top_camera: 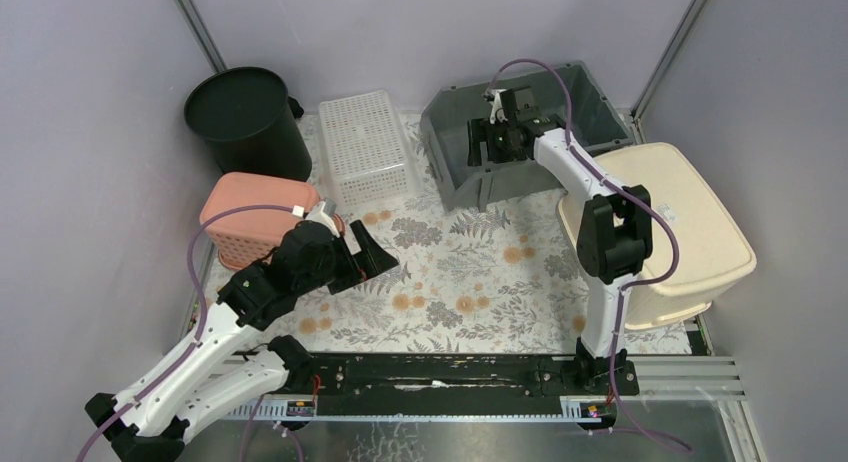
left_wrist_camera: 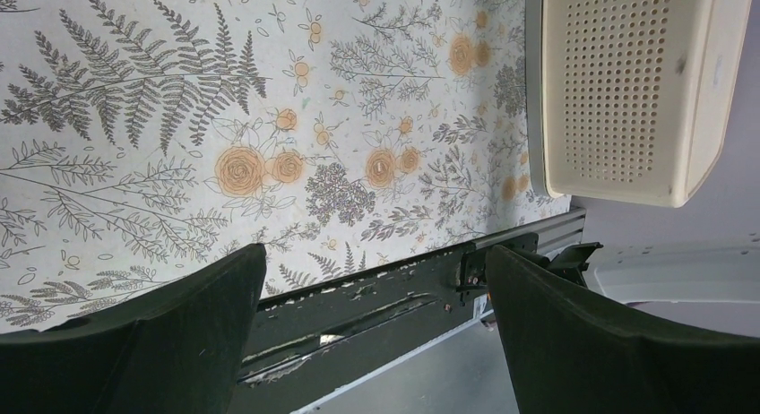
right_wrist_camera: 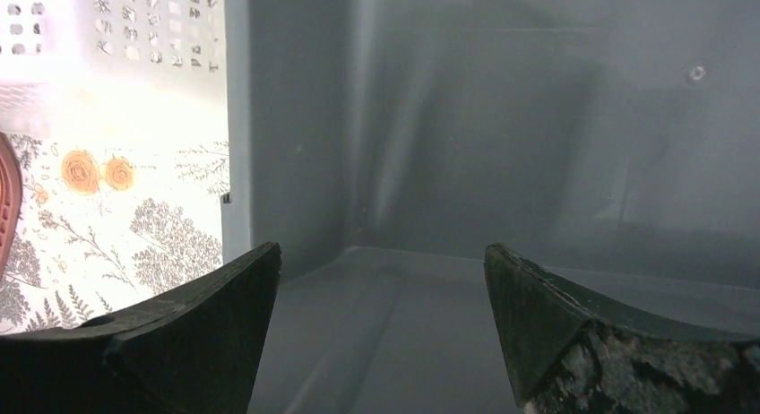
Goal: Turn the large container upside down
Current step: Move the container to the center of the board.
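Observation:
The large container [top_camera: 590, 112] is a grey open-topped bin at the back of the table, right of centre. My right gripper [top_camera: 480, 142] reaches down inside it near its left wall. In the right wrist view the gripper [right_wrist_camera: 381, 262] stands open, with only the bin's grey inner walls and floor [right_wrist_camera: 502, 118] between and beyond the fingers. It grips nothing. My left gripper [top_camera: 372, 265] hovers open over the flowered mat at the left, beside a pink basket. In its own view the left gripper [left_wrist_camera: 376, 262] is empty.
A cream perforated tub [top_camera: 680, 222] [left_wrist_camera: 627, 82] lies bottom up at the right edge, next to the right arm. A black round bin [top_camera: 245, 117], a white mesh basket [top_camera: 365, 147] and the pink basket [top_camera: 255, 212] stand at the back left. A black rail [top_camera: 440, 372] runs along the near edge.

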{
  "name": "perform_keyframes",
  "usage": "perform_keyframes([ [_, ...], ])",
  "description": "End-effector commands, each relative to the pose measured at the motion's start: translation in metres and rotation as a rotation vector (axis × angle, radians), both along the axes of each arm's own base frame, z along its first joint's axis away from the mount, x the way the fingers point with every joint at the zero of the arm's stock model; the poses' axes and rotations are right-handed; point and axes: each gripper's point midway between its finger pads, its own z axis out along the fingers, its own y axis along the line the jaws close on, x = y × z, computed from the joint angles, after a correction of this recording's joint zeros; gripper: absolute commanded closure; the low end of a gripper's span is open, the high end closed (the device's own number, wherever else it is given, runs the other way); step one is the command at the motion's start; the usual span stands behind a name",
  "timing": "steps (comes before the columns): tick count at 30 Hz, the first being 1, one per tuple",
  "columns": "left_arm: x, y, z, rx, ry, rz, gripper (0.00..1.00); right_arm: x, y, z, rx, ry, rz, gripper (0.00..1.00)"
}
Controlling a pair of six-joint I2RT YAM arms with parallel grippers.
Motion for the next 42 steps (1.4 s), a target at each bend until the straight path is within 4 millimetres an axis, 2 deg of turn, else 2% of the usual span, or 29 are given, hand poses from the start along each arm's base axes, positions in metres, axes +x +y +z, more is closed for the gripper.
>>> perform_keyframes([
  [1,0.005,-0.009,0.005,-0.031,-0.039,-0.025,0.0,-0.032,-0.012,0.015,-0.018,0.047,-0.016,0.09],
  [6,0.007,-0.012,0.006,-0.033,-0.038,-0.036,0.0,-0.052,-0.023,0.008,-0.047,0.08,-0.033,0.09],
  [12,0.007,-0.015,0.005,-0.033,-0.034,-0.047,0.0,-0.087,-0.041,-0.004,-0.076,0.131,-0.074,0.09],
  [16,0.007,-0.017,0.003,-0.032,-0.029,-0.058,0.0,-0.1,-0.048,0.009,-0.075,0.096,-0.087,0.1],
  [17,0.008,-0.018,0.002,-0.032,-0.027,-0.059,0.0,-0.101,-0.047,0.019,-0.063,0.067,-0.08,0.11],
  [22,0.011,-0.02,0.001,-0.033,-0.029,-0.059,0.0,-0.095,-0.021,0.057,-0.028,-0.047,0.018,0.12],
  [26,0.012,-0.021,0.002,-0.041,-0.033,-0.053,0.0,-0.096,0.011,0.061,-0.035,-0.076,0.138,0.18],
  [29,0.012,-0.02,0.004,-0.042,-0.037,-0.051,0.0,-0.105,0.039,0.045,-0.083,-0.063,0.258,0.22],
  [32,0.011,-0.018,0.004,-0.039,-0.037,-0.048,0.0,-0.114,0.056,0.027,-0.129,-0.053,0.338,0.23],
  [35,0.01,-0.017,0.003,-0.037,-0.035,-0.046,0.0,-0.114,0.063,0.009,-0.173,-0.049,0.364,0.24],
  [39,0.01,-0.017,0.003,-0.036,-0.035,-0.044,0.0,-0.102,0.064,-0.009,-0.22,-0.055,0.34,0.37],
  [42,0.01,-0.016,0.004,-0.035,-0.035,-0.04,0.0,-0.095,0.067,-0.016,-0.224,-0.068,0.33,0.4],
])
